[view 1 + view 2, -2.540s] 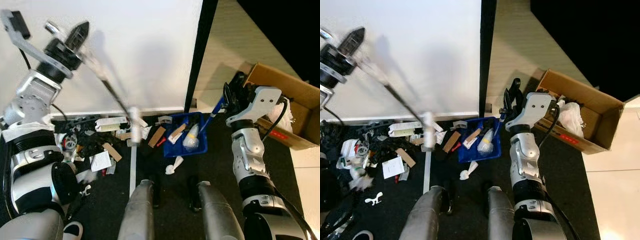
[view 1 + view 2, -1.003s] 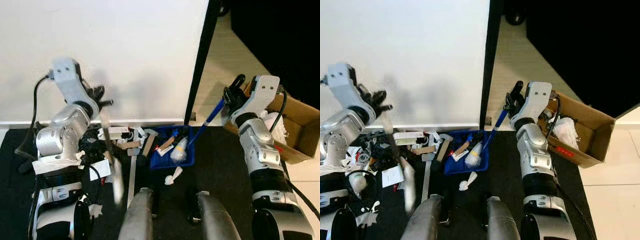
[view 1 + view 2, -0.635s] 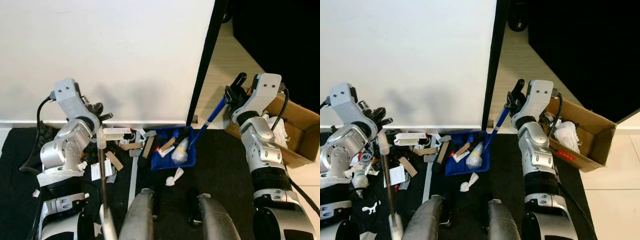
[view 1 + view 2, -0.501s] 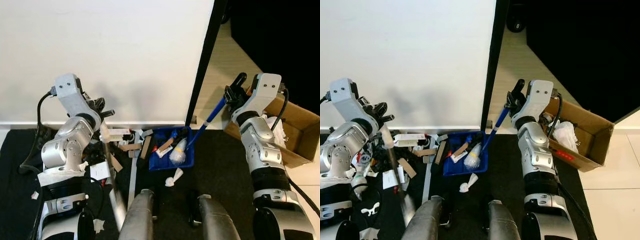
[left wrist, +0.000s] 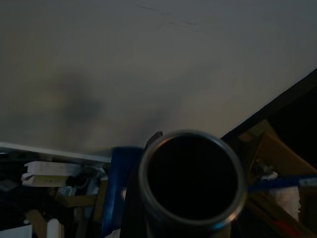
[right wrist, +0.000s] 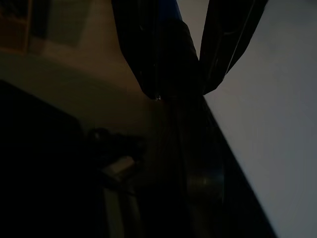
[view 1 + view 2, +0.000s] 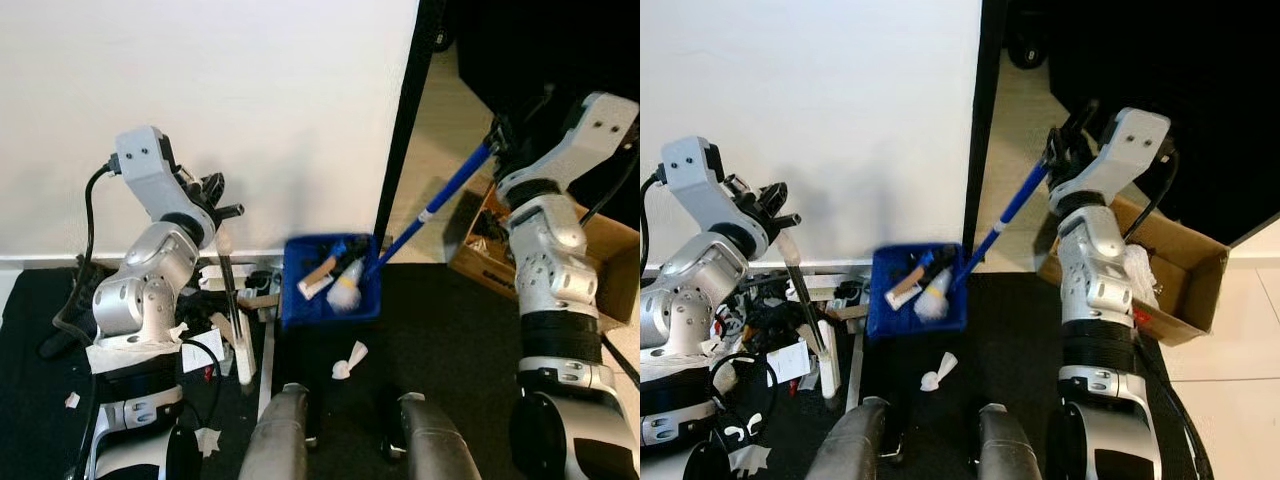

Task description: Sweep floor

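Overhead, boxy blue plastic dustpan [image 7: 331, 285], crumpled litter [image 7: 345, 361]

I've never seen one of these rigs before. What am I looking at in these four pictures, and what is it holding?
This is a humanoid robot with two silver arms, each ending in a two-fingered black pincer. The two wide pictures come from cameras in its head, looking down; its own legs show at the bottom. The two dark pictures come from cameras on its wrists. The left pincer grips a broom handle that reaches down to the scraps on the black floor mat. The right pincer grips the blue handle of a blue dustpan, tilted up and already holding a brush and some rubbish. A white crumpled scrap lies loose on the mat, and an open cardboard box stands at the robot's right.
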